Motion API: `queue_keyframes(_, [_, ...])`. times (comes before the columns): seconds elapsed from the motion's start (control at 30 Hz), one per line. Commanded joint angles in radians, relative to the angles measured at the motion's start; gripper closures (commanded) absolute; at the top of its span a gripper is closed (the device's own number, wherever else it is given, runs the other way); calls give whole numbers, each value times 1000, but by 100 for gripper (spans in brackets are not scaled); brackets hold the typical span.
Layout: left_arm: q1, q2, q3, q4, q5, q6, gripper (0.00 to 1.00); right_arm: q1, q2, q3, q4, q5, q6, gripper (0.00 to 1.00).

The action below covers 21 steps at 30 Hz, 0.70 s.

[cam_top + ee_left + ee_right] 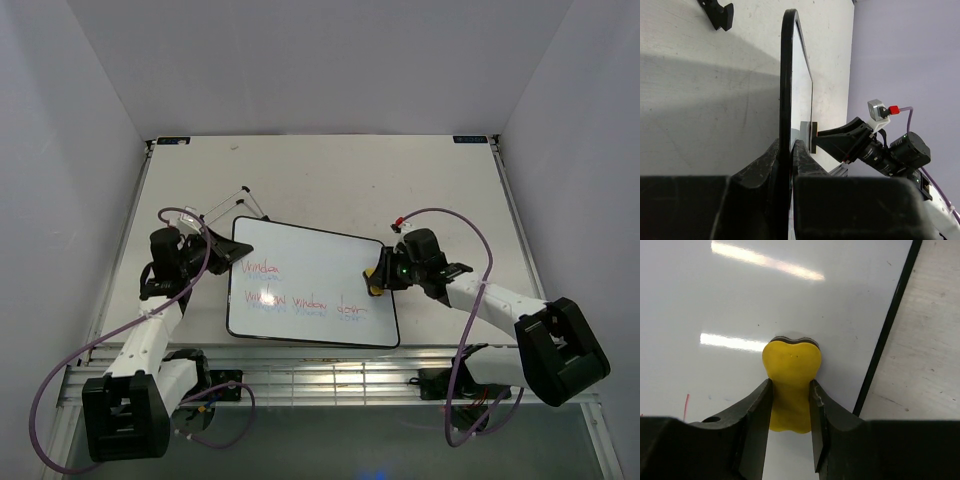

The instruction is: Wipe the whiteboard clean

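Note:
The whiteboard [320, 262] lies in the middle of the table, with red handwritten rows on its left and lower part. My left gripper [222, 252] is shut on the whiteboard's black frame at its left edge; in the left wrist view the frame [786, 90] runs edge-on between my fingers. My right gripper [378, 277] is shut on the yellow eraser [791, 385], which rests on the glossy board near its right edge [888, 327]. The eraser [372, 287] also shows in the top view.
Thin silver stand legs [243, 203] stick out behind the board's upper left corner. One black foot [719, 12] shows on the table in the left wrist view. The matte table [330, 180] extends behind the board.

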Motion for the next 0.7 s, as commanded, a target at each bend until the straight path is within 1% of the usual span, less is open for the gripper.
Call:
queue_keyframes(0.0, [-4,-9,44,-45,-82,77,100,-44,72,-106,-195,-35,-52,74])
queue_keyframes(0.27, [-4,-33,67,-120,-122,120,100,-80,52,-102,-208,-47,-45,74])
queue_keyframes(0.33, [-4,-33,63,-119,-114,118,100,-60,37,-86,-189,-100,-28,75])
queue_keyframes(0.4, [-4,-33,46,-97,-104,95,100,18,24,-60,-155,-108,13,75])
queue_keyframes(0.43, [-4,-32,38,-86,-99,85,100,49,24,-44,-150,-95,30,76])
queue_keyframes(0.47, [-4,-32,29,-77,-93,62,100,119,27,2,-143,-79,47,75])
queue_keyframes(0.53, [-4,-30,8,-53,-85,43,100,184,46,50,-130,-49,78,75])
queue_keyframes(0.57, [-4,-28,2,-48,-82,35,100,248,59,105,-123,-39,104,76])
queue_keyframes(0.63, [-4,-32,-9,-39,-79,19,100,311,110,170,-113,-10,119,75])
queue_keyframes(0.67, [-4,-33,-11,-39,-82,16,100,368,131,203,-112,-3,132,75])
